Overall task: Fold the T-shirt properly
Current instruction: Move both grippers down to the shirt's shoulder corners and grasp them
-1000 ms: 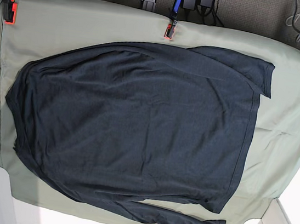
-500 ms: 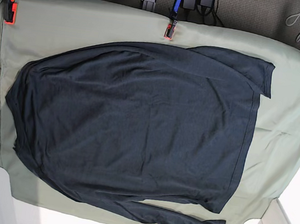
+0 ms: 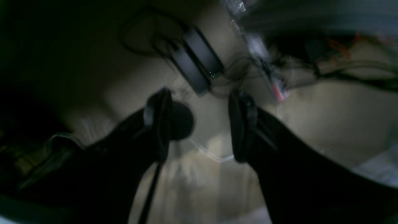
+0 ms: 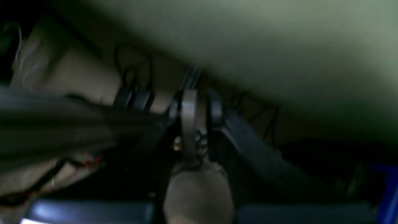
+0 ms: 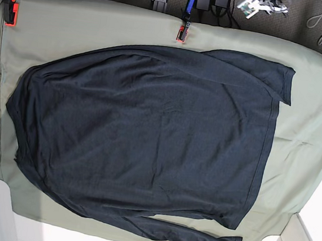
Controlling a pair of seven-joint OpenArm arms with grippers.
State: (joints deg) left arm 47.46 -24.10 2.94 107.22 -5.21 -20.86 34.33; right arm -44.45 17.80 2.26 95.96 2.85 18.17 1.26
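The sage-green cloth sheet (image 5: 302, 133) fills nearly the whole base view, stretched flat and pinned by orange clamps (image 5: 181, 33) along the top edge and at the upper corners. On it lies the T-shirt (image 5: 141, 136), dark navy-black and plain, spread flat across the middle of the frame and taking up most of the sheet. Its long axis runs left to right: the rounded shoulder end sits at the left of the frame, the straight hem runs top to bottom at the right. One sleeve lies along the upper edge, its cuff at the upper right; the other runs along the bottom edge, its cuff at the lower right. No arm reaches over the cloth in the base view. Over to the left wrist view: blurred, but the left gripper (image 3: 199, 124) shows two dark fingers (image 3: 242, 124) standing well apart with nothing between them. In the right wrist view, dim and soft, the right gripper (image 4: 194, 107) has its fingers nearly together, and whether they pinch anything cannot be told.
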